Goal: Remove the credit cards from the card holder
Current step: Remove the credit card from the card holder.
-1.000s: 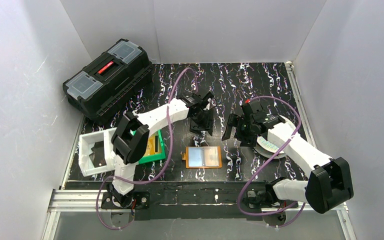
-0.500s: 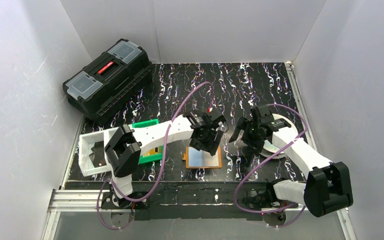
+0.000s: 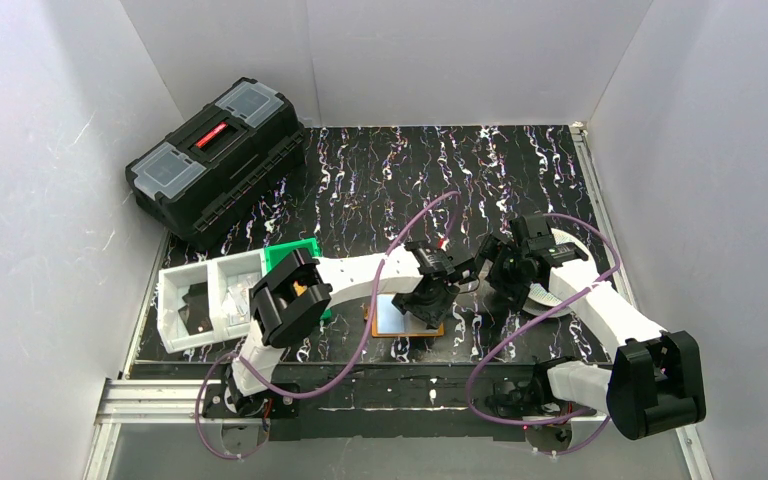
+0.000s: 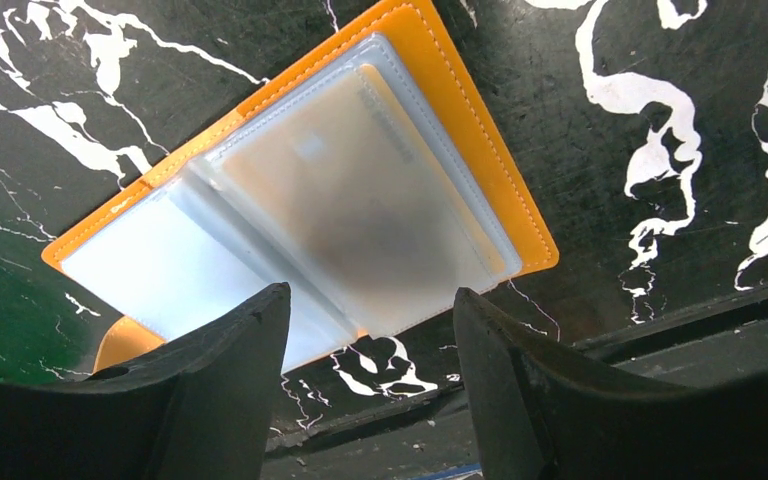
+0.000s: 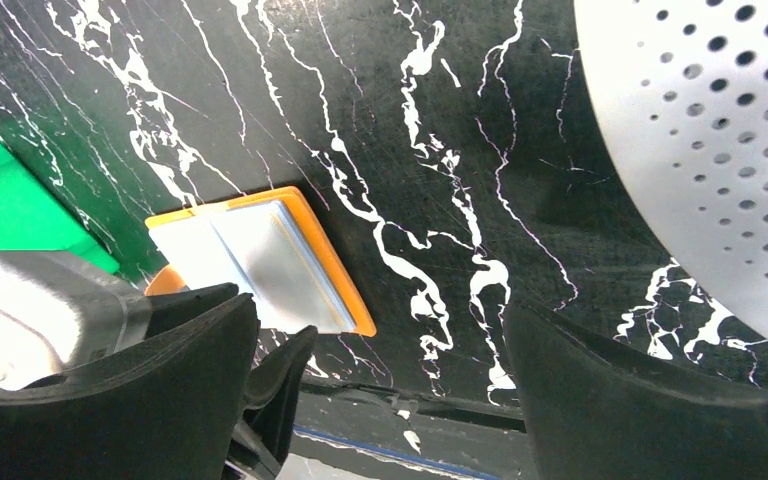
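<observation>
Swinging down from 12 o'clock, my left claw (image 3: 426, 300) arrived over the open card holder (image 4: 360, 180) at 6 o'clock on the counter (image 3: 380, 170), half-spread, empty. My right claw (image 3: 497, 272) waited at its 3 o'clock, wide, empty. Extraction could begin.

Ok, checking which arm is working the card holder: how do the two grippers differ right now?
The left gripper hangs over the open card holder; the right gripper is beside it, over the table near the white disc. The left gripper's jaws stand partly open, the right gripper's wider. Both point down and hold nothing.
</observation>
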`<state>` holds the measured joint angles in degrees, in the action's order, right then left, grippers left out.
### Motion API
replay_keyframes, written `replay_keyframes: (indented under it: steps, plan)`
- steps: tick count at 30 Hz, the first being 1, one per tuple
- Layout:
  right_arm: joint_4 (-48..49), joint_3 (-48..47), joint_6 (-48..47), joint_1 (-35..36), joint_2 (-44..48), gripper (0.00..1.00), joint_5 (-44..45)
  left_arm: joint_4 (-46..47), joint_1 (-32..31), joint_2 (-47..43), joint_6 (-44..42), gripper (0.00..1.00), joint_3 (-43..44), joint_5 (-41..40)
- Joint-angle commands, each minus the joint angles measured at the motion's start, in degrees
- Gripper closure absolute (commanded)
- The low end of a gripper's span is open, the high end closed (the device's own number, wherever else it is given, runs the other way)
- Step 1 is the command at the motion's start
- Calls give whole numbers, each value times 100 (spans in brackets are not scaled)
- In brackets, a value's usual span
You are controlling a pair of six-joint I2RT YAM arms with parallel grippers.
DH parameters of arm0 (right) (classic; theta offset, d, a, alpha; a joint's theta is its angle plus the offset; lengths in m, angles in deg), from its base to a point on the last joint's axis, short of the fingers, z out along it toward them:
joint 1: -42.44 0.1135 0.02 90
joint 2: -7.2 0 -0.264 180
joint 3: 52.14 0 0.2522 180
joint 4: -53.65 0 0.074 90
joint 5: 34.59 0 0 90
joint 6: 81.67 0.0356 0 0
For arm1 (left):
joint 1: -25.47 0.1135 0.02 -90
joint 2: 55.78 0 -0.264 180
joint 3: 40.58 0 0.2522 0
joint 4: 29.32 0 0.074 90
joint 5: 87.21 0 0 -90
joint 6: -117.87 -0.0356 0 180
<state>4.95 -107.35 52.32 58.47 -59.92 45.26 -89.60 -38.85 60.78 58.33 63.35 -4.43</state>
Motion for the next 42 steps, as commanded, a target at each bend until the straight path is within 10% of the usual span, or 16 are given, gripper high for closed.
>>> replay_keyframes:
  steps: [1,14,33,42]
  plan:
    - [169,-21,22,-38,-18,2,-135,19,-55,41,-131,41,89,-185]
    - [95,-74,-91,-39,-33,2,-47,-1,-90,542,-75,47,-159,-521]
    - [538,21,-49,183,-332,2,-651,1320,685,-298,230,100,-1408,1011]
    - [1084,-89,470,960,-933,30,-1314,2085,1035,-607,577,100,-2064,1922]
